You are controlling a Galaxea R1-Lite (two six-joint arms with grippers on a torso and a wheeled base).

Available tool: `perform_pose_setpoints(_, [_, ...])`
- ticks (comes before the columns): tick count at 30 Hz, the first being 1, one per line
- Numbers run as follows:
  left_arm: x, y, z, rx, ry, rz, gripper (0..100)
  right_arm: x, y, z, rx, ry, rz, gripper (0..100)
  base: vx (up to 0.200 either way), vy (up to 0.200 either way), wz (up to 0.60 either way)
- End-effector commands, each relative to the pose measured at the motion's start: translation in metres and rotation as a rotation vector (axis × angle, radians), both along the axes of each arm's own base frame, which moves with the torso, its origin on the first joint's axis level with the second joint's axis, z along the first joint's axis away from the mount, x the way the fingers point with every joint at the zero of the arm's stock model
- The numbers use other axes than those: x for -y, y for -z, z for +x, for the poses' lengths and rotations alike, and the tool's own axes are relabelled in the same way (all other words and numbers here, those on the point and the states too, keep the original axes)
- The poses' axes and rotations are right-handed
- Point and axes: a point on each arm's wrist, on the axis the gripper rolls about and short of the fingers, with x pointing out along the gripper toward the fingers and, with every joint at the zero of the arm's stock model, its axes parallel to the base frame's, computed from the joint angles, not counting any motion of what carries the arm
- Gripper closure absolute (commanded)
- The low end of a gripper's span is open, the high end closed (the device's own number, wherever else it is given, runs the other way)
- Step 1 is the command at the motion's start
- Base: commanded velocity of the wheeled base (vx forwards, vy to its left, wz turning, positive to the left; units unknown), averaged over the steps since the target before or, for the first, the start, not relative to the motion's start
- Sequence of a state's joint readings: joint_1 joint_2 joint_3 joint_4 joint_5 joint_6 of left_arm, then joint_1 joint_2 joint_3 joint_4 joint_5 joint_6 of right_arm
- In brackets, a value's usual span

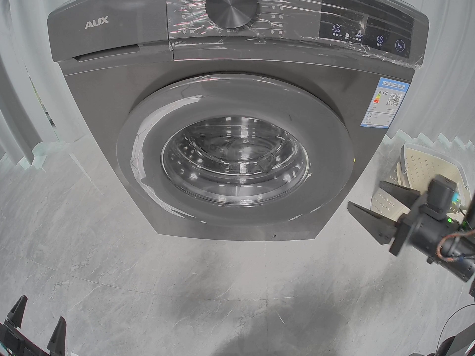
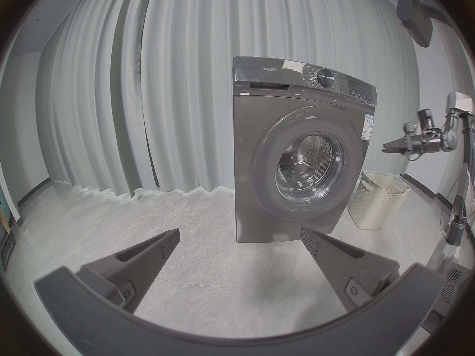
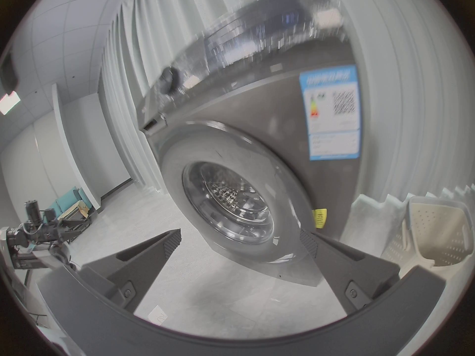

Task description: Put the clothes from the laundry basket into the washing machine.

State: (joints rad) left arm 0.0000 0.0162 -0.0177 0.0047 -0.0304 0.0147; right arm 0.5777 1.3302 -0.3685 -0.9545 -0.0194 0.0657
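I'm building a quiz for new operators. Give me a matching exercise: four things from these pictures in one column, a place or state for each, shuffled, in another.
1 washing machine door
2 laundry basket
3 left gripper
4 blue label

A cream, beside the washing machine, on its right
B shut
C open, low at the left
D on the machine's front, upper right

Pairs: 1-B, 2-A, 3-C, 4-D

Pale marbled floor (image 1: 148, 283) carries a grey washer (image 1: 99, 105), door shut, standing by the curtain (image 1: 445, 90) at the far edge. A cream basket (image 1: 425, 166) sits just beside its right.
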Motion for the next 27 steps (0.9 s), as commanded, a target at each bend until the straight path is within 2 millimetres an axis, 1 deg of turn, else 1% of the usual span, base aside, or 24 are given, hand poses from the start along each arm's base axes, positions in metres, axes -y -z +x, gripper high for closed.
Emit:
perform_pose_setpoints(1, [0.0,0.005,0.001,-0.009,0.0,0.001,0,0.081,0.024,-0.094,0.15,0.249,0.03,0,0.0,0.0,0.0])
perform_pose_setpoints(2, [0.0,0.005,0.001,-0.009,0.0,0.001,0,0.086,0.027,-0.1,0.156,0.284,0.03,0,0.0,0.0,0.0])
perform_pose_setpoints(4, [0.0,0.005,0.001,-0.009,0.0,0.001,0,0.097,0.036,-0.121,0.185,0.377,0.033,0,0.0,0.0,0.0])
perform_pose_setpoints(6, [0.0,0.005,0.001,-0.009,0.0,0.001,0,0.101,0.043,-0.137,0.205,0.42,0.036,0,0.0,0.0,0.0])
perform_pose_setpoints(11, [0.0,0.005,0.001,-0.009,0.0,-0.002,0,0.107,0.071,-0.17,0.197,0.456,0.029,0,0.0,0.0,0.0])
perform_pose_setpoints(12, [0.0,0.005,0.001,-0.009,0.0,-0.002,0,0.107,0.077,-0.174,0.193,0.456,0.027,0,0.0,0.0,0.0])
perform_pose_setpoints(13, [0.0,0.005,0.001,-0.009,0.0,-0.002,0,0.107,0.077,-0.174,0.193,0.456,0.027,0,0.0,0.0,0.0])
perform_pose_setpoints(14, [0.0,0.005,0.001,-0.009,0.0,-0.001,0,0.108,0.088,-0.179,0.169,0.465,0.02,0,0.0,0.0,0.0])
perform_pose_setpoints(17, [0.0,0.005,0.001,-0.009,0.0,-0.001,0,0.108,0.09,-0.178,0.146,0.473,0.025,0,0.0,0.0,0.0])
perform_pose_setpoints(20, [0.0,0.005,0.001,-0.009,-0.001,-0.007,0,0.111,0.098,-0.177,0.075,0.605,-0.001,0,0.0,0.0,0.0])
perform_pose_setpoints(22, [0.0,0.005,0.001,-0.009,-0.001,-0.009,0,0.112,0.104,-0.177,0.016,0.656,-0.031,0,0.0,0.0,0.0])
perform_pose_setpoints(27, [0.0,0.005,0.001,-0.009,-0.001,-0.007,0,0.111,0.106,-0.178,0.005,0.711,-0.048,0,0.0,0.0,0.0])
